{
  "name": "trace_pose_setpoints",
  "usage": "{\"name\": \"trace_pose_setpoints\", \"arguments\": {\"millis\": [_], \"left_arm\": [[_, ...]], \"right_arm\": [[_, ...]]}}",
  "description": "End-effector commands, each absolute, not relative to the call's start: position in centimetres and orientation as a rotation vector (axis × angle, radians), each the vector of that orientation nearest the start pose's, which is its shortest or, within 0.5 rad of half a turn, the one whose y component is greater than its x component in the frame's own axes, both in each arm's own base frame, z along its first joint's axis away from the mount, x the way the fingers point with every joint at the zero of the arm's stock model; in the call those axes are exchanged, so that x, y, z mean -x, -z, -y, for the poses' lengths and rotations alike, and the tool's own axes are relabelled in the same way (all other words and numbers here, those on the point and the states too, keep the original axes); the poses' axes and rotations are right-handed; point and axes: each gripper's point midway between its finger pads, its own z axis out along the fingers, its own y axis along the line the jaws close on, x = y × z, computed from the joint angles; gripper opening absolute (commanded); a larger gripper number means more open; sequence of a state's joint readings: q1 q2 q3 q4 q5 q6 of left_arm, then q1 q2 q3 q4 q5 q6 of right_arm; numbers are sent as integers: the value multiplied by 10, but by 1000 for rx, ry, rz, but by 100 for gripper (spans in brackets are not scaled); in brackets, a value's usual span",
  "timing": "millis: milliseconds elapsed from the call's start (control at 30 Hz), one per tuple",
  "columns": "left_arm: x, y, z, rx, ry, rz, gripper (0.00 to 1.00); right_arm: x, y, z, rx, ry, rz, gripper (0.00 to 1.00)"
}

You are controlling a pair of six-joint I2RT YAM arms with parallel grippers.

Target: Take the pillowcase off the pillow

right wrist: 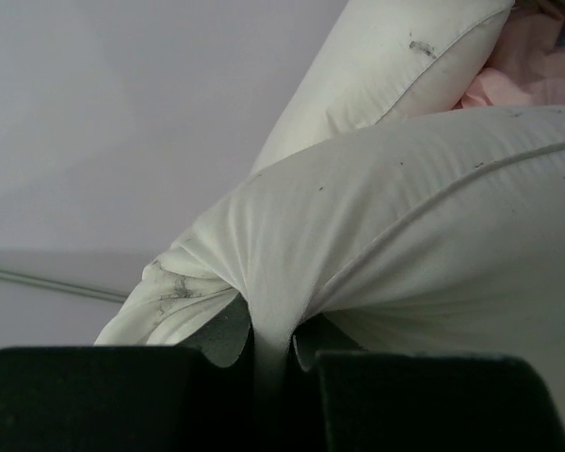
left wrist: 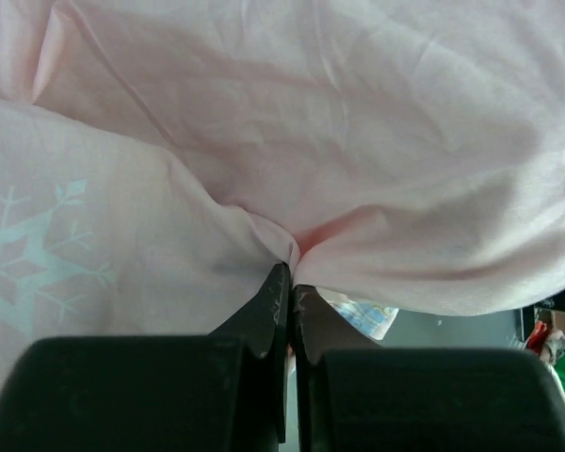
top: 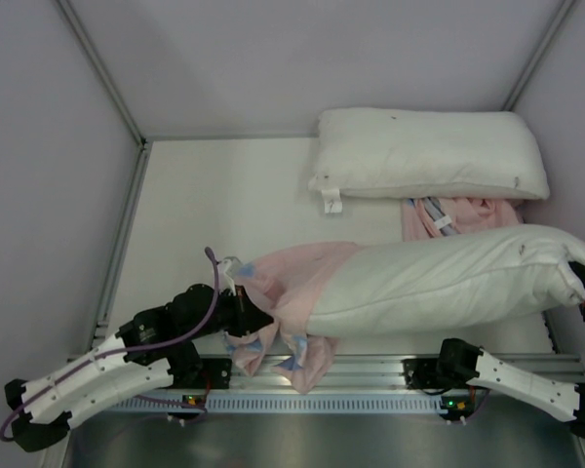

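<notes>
A plump white pillow (top: 439, 283) slants over the near part of the table (top: 214, 205), its right end held up, most of it already bare. The pillowcase (top: 292, 288), pale pink side out with scraps of blue showing, is bunched around the pillow's left end and spills over the front rail (top: 370, 370). The left gripper (left wrist: 290, 273) has its fingers pressed together on a fold of the pink cloth. The right gripper (right wrist: 268, 325), at the far right, pinches the pillow's bare corner, with white cover gathered between its fingers. Behind sit a second white pillow (top: 429, 151) with a corner tag and a crumpled pink cloth (top: 463, 214). The step in hand appears to be pulling case and pillow apart. It would go best with the right arm anchoring its corner while the left draws the case steadily leftward, in line with the pillow, so the fabric slides off rather than snagging.
</notes>
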State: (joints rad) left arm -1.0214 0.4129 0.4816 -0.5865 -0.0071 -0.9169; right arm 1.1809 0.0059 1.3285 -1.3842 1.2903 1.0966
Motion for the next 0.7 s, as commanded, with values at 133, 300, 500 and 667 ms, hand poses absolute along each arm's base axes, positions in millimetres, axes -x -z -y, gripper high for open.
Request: {"name": "trace_pose_setpoints", "arguments": {"millis": [133, 300, 500, 667], "left_arm": [[-97, -210, 203, -89, 1186, -2122, 0], [-105, -266, 153, -6, 1063, -1984, 0], [-107, -363, 58, 144, 888, -1737, 0], [-97, -385, 5, 217, 807, -1676, 0]], "right_arm": [[-113, -324, 160, -903, -719, -1354, 0], [-111, -322, 164, -907, -724, -1347, 0], [-111, -323, 166, -911, -721, -1342, 0], [-110, -322, 169, -912, -720, -1338, 0]]}}
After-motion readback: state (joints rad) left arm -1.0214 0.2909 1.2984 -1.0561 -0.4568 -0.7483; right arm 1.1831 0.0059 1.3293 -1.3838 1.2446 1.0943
